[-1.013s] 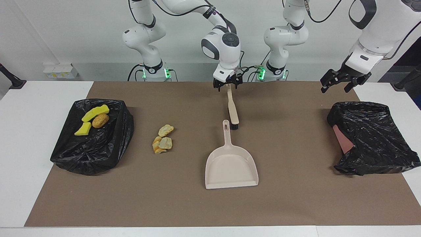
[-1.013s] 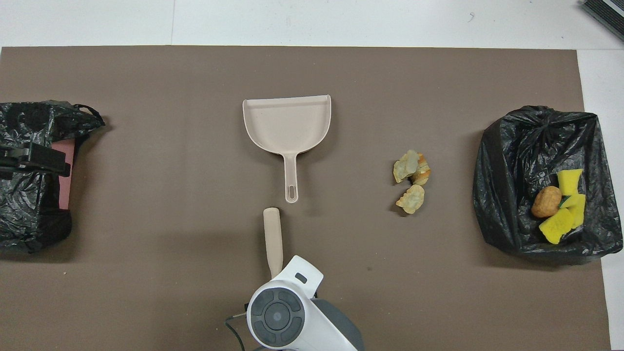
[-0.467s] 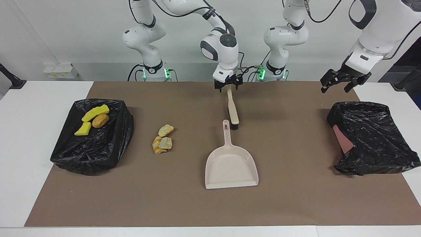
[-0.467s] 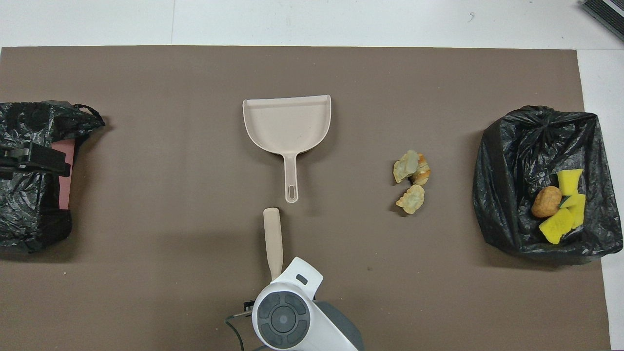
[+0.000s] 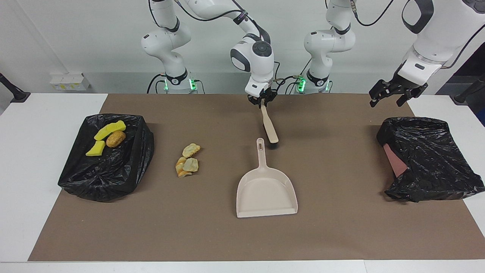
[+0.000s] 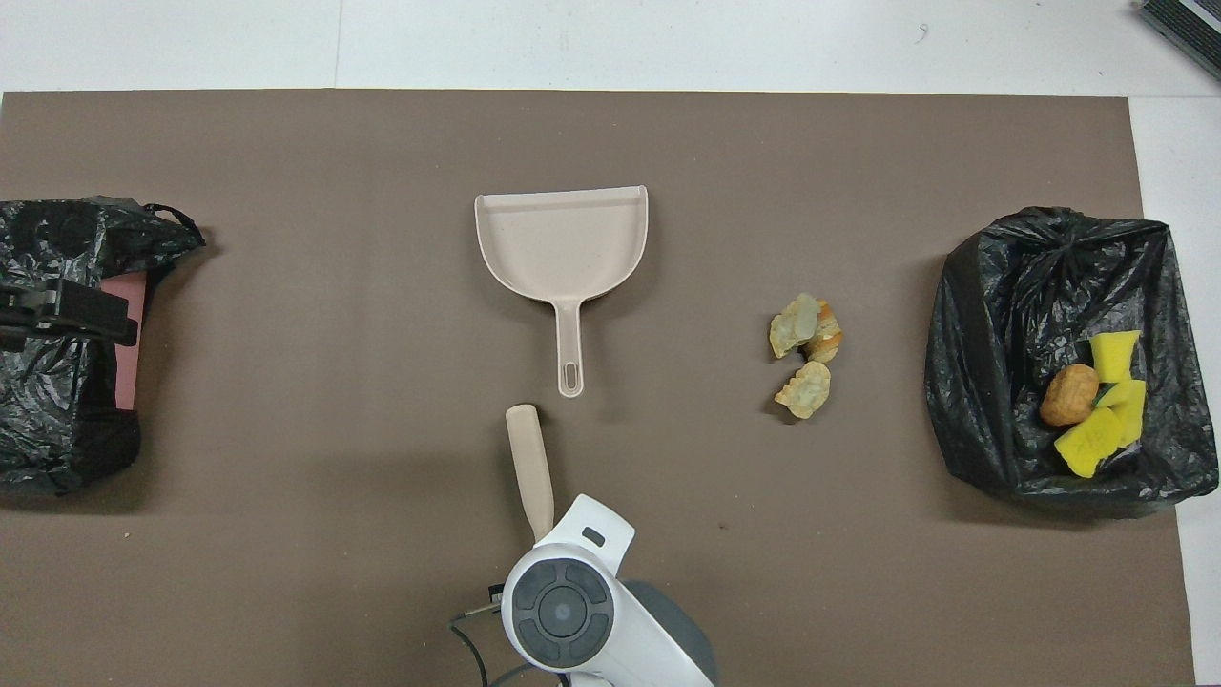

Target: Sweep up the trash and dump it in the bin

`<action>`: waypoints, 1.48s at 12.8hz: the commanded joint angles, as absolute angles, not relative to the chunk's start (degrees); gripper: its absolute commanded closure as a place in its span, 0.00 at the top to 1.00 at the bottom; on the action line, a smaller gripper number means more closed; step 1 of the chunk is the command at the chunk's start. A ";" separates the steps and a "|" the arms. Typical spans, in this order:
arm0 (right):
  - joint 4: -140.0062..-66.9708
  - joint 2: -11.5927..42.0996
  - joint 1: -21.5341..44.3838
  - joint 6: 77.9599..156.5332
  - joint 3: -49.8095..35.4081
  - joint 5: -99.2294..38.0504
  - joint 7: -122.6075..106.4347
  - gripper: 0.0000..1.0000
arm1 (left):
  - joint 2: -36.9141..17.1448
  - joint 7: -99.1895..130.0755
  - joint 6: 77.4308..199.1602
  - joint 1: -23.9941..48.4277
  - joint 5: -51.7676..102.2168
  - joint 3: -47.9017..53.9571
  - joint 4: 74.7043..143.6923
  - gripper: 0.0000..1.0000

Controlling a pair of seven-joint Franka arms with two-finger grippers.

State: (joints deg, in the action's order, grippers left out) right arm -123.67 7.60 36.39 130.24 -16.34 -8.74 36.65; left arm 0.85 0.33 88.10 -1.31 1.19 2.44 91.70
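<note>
This is a robotics lab, not a home. Two white arms are bolted at the edge of a white table, their bases glowing with green status lights and trailing black cables (loosely looped overhead). A plain brown mat covers the worktop against a bare pale wall, and a small white box sits by that wall.

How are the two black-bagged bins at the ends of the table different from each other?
The bin at the right arm's end holds yellow sponge chunks and a brown lump; the bin at the left arm's end shows no scraps. The second shows a pink patch where its bag gapes; the first is all black. The left gripper hangs over the second. Both rest on the brown mat.
</note>
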 commanded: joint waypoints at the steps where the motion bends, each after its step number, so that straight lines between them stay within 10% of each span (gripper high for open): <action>1: -121.48 8.87 34.46 127.02 -16.44 -9.32 34.45 0.00 | 1.23 0.44 87.45 -1.67 0.09 2.72 91.32 1.00; 12: -120.85 -10.79 21.64 100.91 -16.00 -10.37 27.87 0.00 | 1.23 0.44 87.54 -0.79 0.44 2.99 91.32 1.00; 19: -120.76 -13.89 1.08 97.90 -15.56 -2.58 11.46 0.00 | 0.27 2.19 91.48 3.15 2.99 4.31 91.67 1.00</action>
